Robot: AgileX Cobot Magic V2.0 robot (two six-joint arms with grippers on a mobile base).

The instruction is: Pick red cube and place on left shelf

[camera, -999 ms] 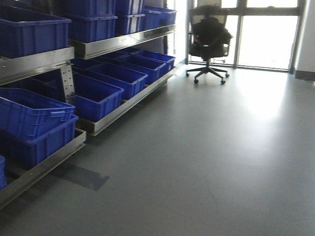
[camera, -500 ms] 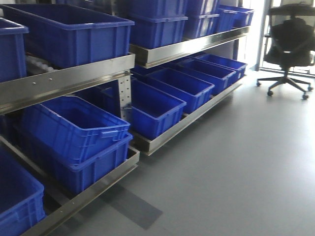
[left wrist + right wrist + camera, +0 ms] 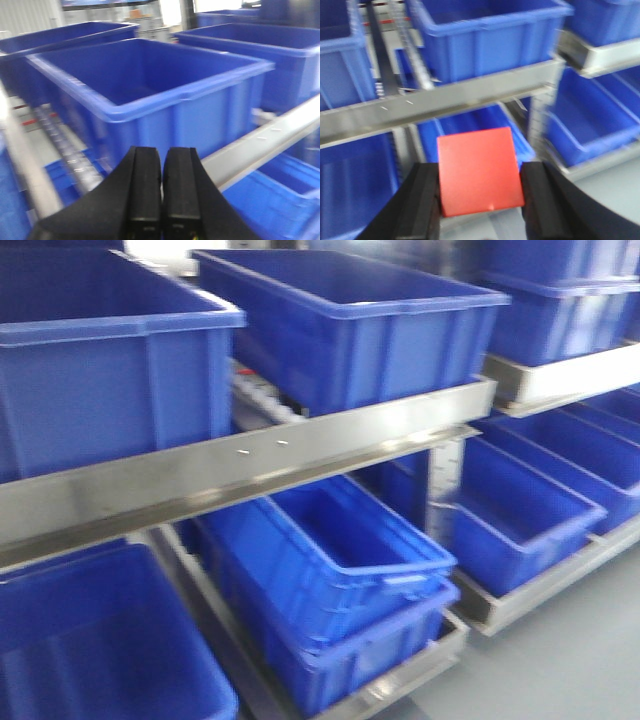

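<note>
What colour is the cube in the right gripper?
The cube is plain red, best seen in the right wrist view.

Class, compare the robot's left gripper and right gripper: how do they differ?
The left gripper is shut and empty; the right gripper clamps the red cube. The left gripper's fingers touch; the right gripper's stand apart, beside the cube. Both are black and face the left shelf.

Red cube (image 3: 480, 172) clamped in right hand (image 3: 481, 196), before steel left shelf (image 3: 250, 465) holding blue crates (image 3: 350, 325).
</note>
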